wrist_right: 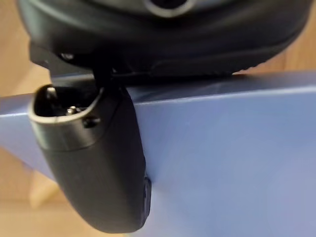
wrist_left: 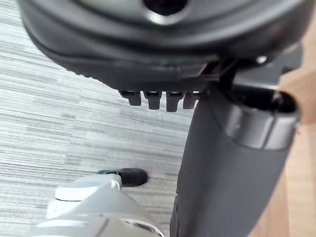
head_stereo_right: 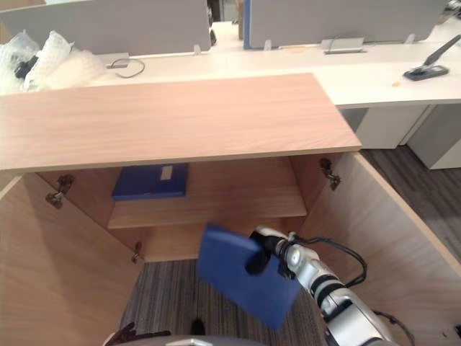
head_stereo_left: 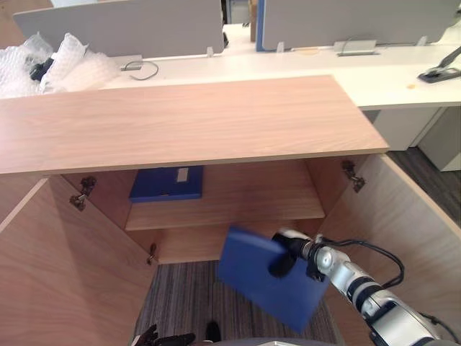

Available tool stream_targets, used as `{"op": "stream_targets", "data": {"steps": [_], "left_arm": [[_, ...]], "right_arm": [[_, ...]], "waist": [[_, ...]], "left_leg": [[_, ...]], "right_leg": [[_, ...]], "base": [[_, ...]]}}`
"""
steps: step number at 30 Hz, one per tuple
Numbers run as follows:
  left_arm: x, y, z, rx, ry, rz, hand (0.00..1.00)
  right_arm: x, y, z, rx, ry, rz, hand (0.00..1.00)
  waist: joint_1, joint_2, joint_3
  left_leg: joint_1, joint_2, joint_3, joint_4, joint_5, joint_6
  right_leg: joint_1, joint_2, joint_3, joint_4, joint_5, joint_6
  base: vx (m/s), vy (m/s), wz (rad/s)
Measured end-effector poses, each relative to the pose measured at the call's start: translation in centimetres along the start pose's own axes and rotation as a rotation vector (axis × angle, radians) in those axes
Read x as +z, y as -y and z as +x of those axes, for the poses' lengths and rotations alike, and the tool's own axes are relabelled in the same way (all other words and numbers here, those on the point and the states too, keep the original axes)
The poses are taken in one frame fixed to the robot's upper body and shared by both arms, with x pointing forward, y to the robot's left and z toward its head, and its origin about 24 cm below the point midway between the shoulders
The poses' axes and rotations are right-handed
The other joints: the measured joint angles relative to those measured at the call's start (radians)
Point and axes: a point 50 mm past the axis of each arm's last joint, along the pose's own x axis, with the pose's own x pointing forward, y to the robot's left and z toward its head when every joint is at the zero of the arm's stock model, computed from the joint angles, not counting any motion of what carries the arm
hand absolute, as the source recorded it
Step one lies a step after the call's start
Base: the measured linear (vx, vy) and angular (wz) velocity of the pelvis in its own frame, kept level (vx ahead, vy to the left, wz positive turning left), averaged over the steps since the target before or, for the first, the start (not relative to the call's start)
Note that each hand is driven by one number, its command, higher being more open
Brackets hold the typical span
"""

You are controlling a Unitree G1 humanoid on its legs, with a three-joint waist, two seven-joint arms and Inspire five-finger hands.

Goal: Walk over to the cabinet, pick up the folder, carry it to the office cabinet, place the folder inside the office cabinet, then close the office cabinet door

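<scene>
The office cabinet (head_stereo_left: 187, 122) stands right before me with both doors swung open. My right hand (head_stereo_left: 284, 263) is shut on a blue folder (head_stereo_left: 252, 277), held tilted low in the cabinet's opening, in front of the lower compartment. In the right wrist view my thumb (wrist_right: 98, 163) presses on the folder's (wrist_right: 237, 158) flat face. A second blue folder (head_stereo_left: 167, 183) lies flat at the left of the cabinet's shelf (head_stereo_left: 252, 194). My left hand (head_stereo_left: 155, 336) hangs low at the bottom left with relaxed fingers (wrist_left: 158, 98), holding nothing.
The left door (head_stereo_left: 65, 267) and right door (head_stereo_left: 403, 231) flank the opening. Striped carpet (head_stereo_left: 180, 295) lies below. Behind the cabinet runs a white desk (head_stereo_left: 389, 72) with grey partitions (head_stereo_left: 122, 25), bubble wrap (head_stereo_left: 50, 65) and a black device (head_stereo_left: 439, 71).
</scene>
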Motion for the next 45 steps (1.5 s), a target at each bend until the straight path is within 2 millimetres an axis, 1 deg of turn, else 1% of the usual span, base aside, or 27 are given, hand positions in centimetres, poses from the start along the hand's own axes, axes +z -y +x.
{"op": "stream_targets", "data": {"steps": [1, 2, 3, 4, 5, 6, 8, 9, 11, 12, 13, 14, 15, 16, 17, 18, 19, 20, 21, 23, 27, 30, 32, 35, 38, 41, 45], "left_arm": [[-0.3, -0.1, -0.1, 0.008, -0.009, -0.008, 1.00], [-0.7, -0.3, -0.1, 0.020, -0.021, -0.039, 1.00], [-1.0, -0.4, -0.2, 0.028, -0.030, -0.055, 1.00], [-1.0, -0.4, -0.2, 0.028, -0.031, -0.060, 1.00], [-1.1, -0.3, -0.2, 0.027, -0.035, -0.073, 1.00], [-1.1, -0.3, -0.2, 0.025, -0.036, -0.076, 1.00], [-1.2, 0.2, -0.3, 0.015, -0.041, -0.092, 1.00], [-1.2, 0.4, -0.3, 0.013, -0.041, -0.097, 1.00], [-1.0, 0.9, -0.3, 0.002, -0.034, -0.126, 1.00], [-0.8, 1.0, -0.3, 0.000, -0.027, -0.140, 1.00], [-0.3, 1.4, -0.2, -0.008, -0.007, -0.156, 1.00], [0.3, 1.7, -0.1, -0.015, 0.016, -0.163, 1.00], [0.7, 1.8, -0.1, -0.018, 0.027, -0.168, 1.00], [1.0, 1.9, -0.1, -0.019, 0.041, -0.180, 1.00], [1.7, 1.8, 0.0, -0.018, 0.065, -0.201, 1.00], [2.8, 1.8, 0.0, -0.012, 0.105, -0.223, 1.00], [3.4, 2.0, 0.0, -0.015, 0.126, -0.230, 1.00], [5.0, 2.1, 0.0, -0.023, 0.184, -0.242, 1.00], [5.4, 2.0, 0.0, -0.022, 0.203, -0.250, 1.00], [6.4, 1.7, 0.0, -0.017, 0.234, -0.248, 1.00], [6.2, 1.6, 0.0, -0.012, 0.223, -0.253, 1.00], [6.4, 1.5, 0.0, -0.009, 0.236, -0.257, 1.00], [6.9, 1.5, -0.1, -0.011, 0.250, -0.261, 1.00], [7.4, 1.4, -0.1, -0.011, 0.268, -0.275, 1.00], [7.3, 1.5, -0.1, -0.017, 0.265, -0.297, 1.00], [7.3, 1.5, -0.1, -0.019, 0.262, -0.320, 1.00], [7.3, 1.7, -0.1, -0.025, 0.261, -0.342, 1.00]], "right_arm": [[0.3, 0.4, 0.2, -0.040, 0.008, 0.085, 0.00], [1.0, 1.3, 0.4, -0.105, 0.030, 0.250, 0.00], [1.5, 1.8, 0.5, -0.149, 0.051, 0.411, 0.00], [1.6, 2.0, 0.6, -0.166, 0.059, 0.488, 0.00], [1.8, 2.3, 0.7, -0.193, 0.076, 0.632, 0.00], [1.9, 2.3, 0.7, -0.196, 0.083, 0.712, 0.00], [2.8, 2.0, 1.2, -0.188, 0.118, 0.990, 0.00], [3.0, 1.8, 1.3, -0.183, 0.127, 1.057, 0.00], [3.7, 1.5, 1.6, -0.178, 0.151, 1.286, 0.00], [3.9, 1.7, 1.6, -0.181, 0.159, 1.341, 0.00], [4.9, 2.4, 1.8, -0.191, 0.191, 1.442, 0.00], [6.5, 3.5, 1.9, -0.201, 0.237, 1.538, 0.00], [7.4, 4.2, 2.0, -0.203, 0.268, 1.576, 0.00], [8.8, 5.1, 1.9, -0.199, 0.319, 1.635, 0.00], [10.6, 6.4, 1.6, -0.191, 0.401, 1.692, 0.00], [12.1, 7.9, 1.0, -0.190, 0.503, 1.739, 0.00], [12.9, 8.9, 0.6, -0.191, 0.562, 1.759, 0.00], [14.8, 10.9, -0.4, -0.197, 0.686, 1.792, 0.00], [15.4, 11.5, -0.8, -0.197, 0.726, 1.813, 0.00], [16.5, 13.3, -1.8, -0.221, 0.806, 1.840, 0.00], [18.1, 14.7, -2.6, -0.223, 0.837, 1.926, 0.00], [19.4, 15.8, -3.3, -0.226, 0.861, 1.934, 0.00], [20.8, 17.1, -4.3, -0.220, 0.899, 1.916, 0.00], [22.1, 19.2, -5.9, -0.230, 0.952, 1.884, 0.00], [22.6, 21.2, -7.2, -0.269, 0.972, 1.870, 0.00], [22.6, 22.5, -8.2, -0.295, 0.978, 1.884, 0.00], [23.2, 23.8, -9.2, -0.327, 0.958, 1.905, 0.00]], "waist": [[0.001, 0.002, 0.002], [0.008, 0.004, 0.012], [0.024, 0.005, 0.020], [0.031, 0.005, 0.023], [0.045, 0.005, 0.027], [0.050, 0.005, 0.030], [0.057, 0.009, 0.042], [0.061, 0.011, 0.045], [0.077, 0.017, 0.060], [0.084, 0.019, 0.066], [0.093, 0.027, 0.092], [0.105, 0.034, 0.127], [0.113, 0.040, 0.146], [0.122, 0.050, 0.169], [0.136, 0.058, 0.186], [0.150, 0.063, 0.195], [0.151, 0.078, 0.206], [0.148, 0.093, 0.232], [0.148, 0.095, 0.238], [0.148, 0.091, 0.250], [0.139, 0.088, 0.275], [0.138, 0.088, 0.295], [0.140, 0.087, 0.302], [0.145, 0.089, 0.315], [0.151, 0.100, 0.322], [0.157, 0.111, 0.328], [0.159, 0.125, 0.334]], "left_leg": [[-0.006, -0.002, -0.002, 0.000, 0.000, 0.000], [-0.010, -0.005, -0.003, 0.000, 0.000, 0.003], [-0.011, -0.007, -0.003, 0.000, -0.001, 0.004], [-0.011, -0.008, -0.004, 0.000, -0.001, 0.005], [-0.012, -0.011, -0.006, 0.000, -0.002, 0.005], [-0.013, -0.012, -0.007, 0.000, -0.002, 0.005], [-0.013, -0.018, -0.009, 0.000, -0.001, 0.007], [-0.013, -0.020, -0.009, 0.001, -0.002, 0.010], [-0.014, -0.028, -0.006, 0.004, -0.005, 0.020], [-0.016, -0.030, -0.003, 0.008, -0.007, 0.022], [-0.028, -0.029, -0.001, 0.037, -0.023, 0.031], [-0.057, -0.023, 0.008, 0.104, -0.054, 0.039], [-0.072, -0.016, 0.017, 0.146, -0.075, 0.042], [-0.103, -0.003, 0.028, 0.224, -0.108, 0.048], [-0.167, 0.010, 0.034, 0.341, -0.158, 0.059], [-0.236, 0.021, 0.030, 0.450, -0.201, 0.067], [-0.268, 0.030, 0.018, 0.499, -0.218, 0.069], [-0.335, 0.037, -0.007, 0.590, -0.250, 0.073], [-0.363, 0.038, -0.014, 0.622, -0.263, 0.072], [-0.455, 0.034, -0.034, 0.733, -0.307, 0.065], [-0.570, 0.019, -0.055, 0.866, -0.345, 0.068], [-0.635, 0.012, -0.064, 0.933, -0.360, 0.071], [-0.713, 0.000, -0.077, 1.001, -0.372, 0.071], [-0.797, -0.013, -0.092, 1.079, -0.388, 0.069], [-0.855, -0.028, -0.098, 1.129, -0.396, 0.065], [-0.889, -0.046, -0.098, 1.149, -0.399, 0.059], [-0.932, -0.069, -0.099, 1.173, -0.394, 0.062]], "right_leg": [[-0.004, -0.002, -0.002, -0.001, 0.001, 0.001], [-0.007, -0.005, -0.002, -0.001, 0.002, 0.004], [-0.007, -0.007, -0.003, -0.002, 0.004, 0.006], [-0.007, -0.008, -0.003, -0.002, 0.004, 0.007], [-0.008, -0.010, -0.004, -0.001, 0.005, 0.008], [-0.007, -0.011, -0.004, -0.001, 0.005, 0.008], [-0.007, -0.017, -0.007, 0.002, 0.005, 0.009], [-0.008, -0.019, -0.007, 0.003, 0.006, 0.010], [-0.019, -0.031, -0.005, 0.022, 0.004, 0.016], [-0.030, -0.036, -0.001, 0.040, 0.001, 0.021], [-0.053, -0.045, 0.003, 0.085, -0.009, 0.027], [-0.089, -0.061, 0.008, 0.154, -0.021, 0.026], [-0.108, -0.067, 0.008, 0.192, -0.025, 0.026], [-0.138, -0.073, -0.002, 0.250, -0.038, 0.016], [-0.174, -0.087, -0.039, 0.311, -0.066, 0.008], [-0.200, -0.103, -0.091, 0.351, -0.106, 0.016], [-0.213, -0.105, -0.107, 0.378, -0.114, 0.021], [-0.262, -0.119, -0.132, 0.470, -0.152, 0.017], [-0.286, -0.129, -0.138, 0.514, -0.172, 0.018], [-0.368, -0.172, -0.159, 0.663, -0.244, 0.013], [-0.472, -0.237, -0.174, 0.840, -0.320, 0.013], [-0.535, -0.264, -0.171, 0.931, -0.360, 0.009], [-0.607, -0.298, -0.172, 1.022, -0.400, 0.006], [-0.679, -0.335, -0.178, 1.123, -0.443, 0.000], [-0.733, -0.364, -0.171, 1.194, -0.476, -0.001], [-0.770, -0.393, -0.166, 1.239, -0.496, -0.002], [-0.814, -0.425, -0.158, 1.292, -0.519, -0.005]], "base": [[0.04, 0.026, 0.11], [0.04, 0.030, 0.04], [0.04, 0.036, 0.02], [0.03, 0.033, 0.03], [0.01, 0.021, 0.04], [0.00, 0.026, 0.05], [-0.02, 0.034, 0.03], [-0.04, 0.040, 0.01], [-0.05, 0.055, -0.05], [-0.07, 0.076, -0.11], [-0.11, 0.077, -0.17], [-0.17, 0.097, -0.21], [-0.17, 0.074, -0.31], [-0.18, 0.061, -0.30], [-0.17, 0.029, -0.19], [-0.16, 0.015, 0.03], [-0.19, 0.014, 0.36], [-0.18, 0.007, 0.41], [-0.20, 0.000, 0.47], [-0.17, -0.041, 0.38], [-0.14, -0.073, 0.23], [-0.09, -0.076, 0.18], [-0.07, -0.073, 0.23], [-0.05, -0.052, 0.23], [-0.05, -0.031, 0.19], [-0.03, -0.019, 0.16], [-0.01, -0.023, 0.19]]}}
